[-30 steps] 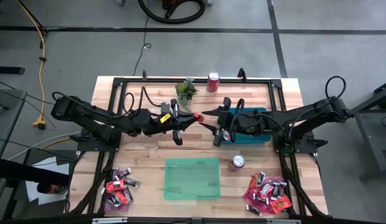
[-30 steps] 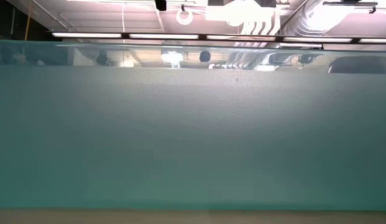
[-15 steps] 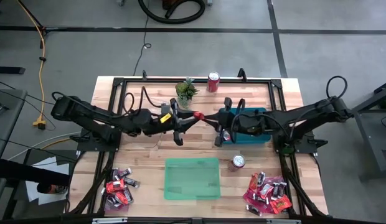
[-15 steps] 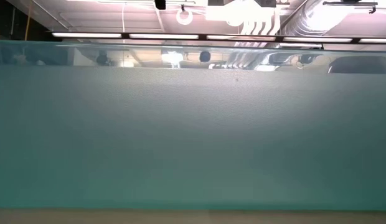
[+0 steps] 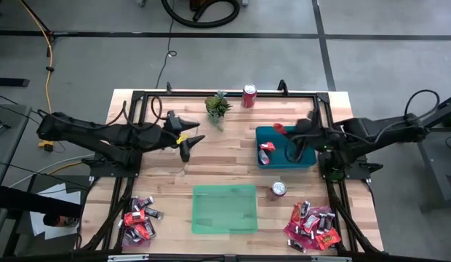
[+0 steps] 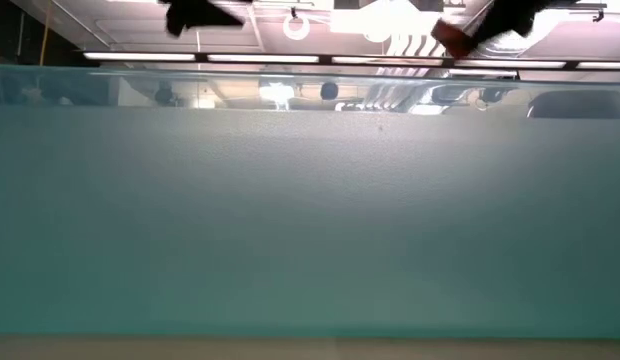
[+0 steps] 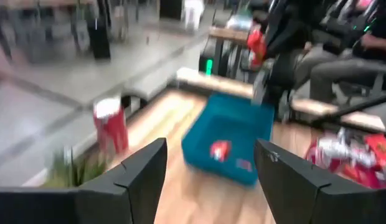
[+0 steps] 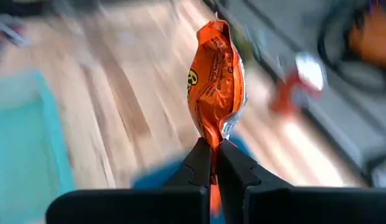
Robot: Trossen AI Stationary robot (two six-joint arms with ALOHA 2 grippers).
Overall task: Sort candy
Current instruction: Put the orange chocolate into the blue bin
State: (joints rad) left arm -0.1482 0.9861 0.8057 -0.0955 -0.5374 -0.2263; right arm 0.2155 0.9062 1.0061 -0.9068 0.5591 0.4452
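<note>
My right gripper [image 5: 284, 131] is shut on a red-orange candy packet [image 8: 216, 68] above the far left part of the teal tray [image 5: 305, 161]. Two candies lie in that tray. My left gripper [image 5: 189, 143] stands open and empty over bare wood left of the table's middle, well apart from the packet. Two piles of candy lie on the table at the near left [image 5: 138, 218] and the near right [image 5: 313, 225]. In the left wrist view I see the teal tray [image 7: 227, 134] ahead, between my open fingers. My right gripper pinches the packet's crimped end [image 8: 213, 142] between its two fingers. The fingers [image 8: 199, 163] slant down and point toward the table's left. The packet sticks out beyond the fingertips, lifted clear above the teal tray.
A light green tray [image 5: 224, 209] lies near the front middle; its wall [image 6: 310, 220] fills the low view. One red soda can [image 5: 249, 95] stands at the far edge beside a small plant [image 5: 217, 106]. Another can [image 5: 278, 189] stands just near of the teal tray.
The packet has passed from my left gripper to my right one at the table's middle: the right shut on it and the left opened and let go. The left has drawn back toward the left edge. The right has carried the packet rightward over the teal tray.
</note>
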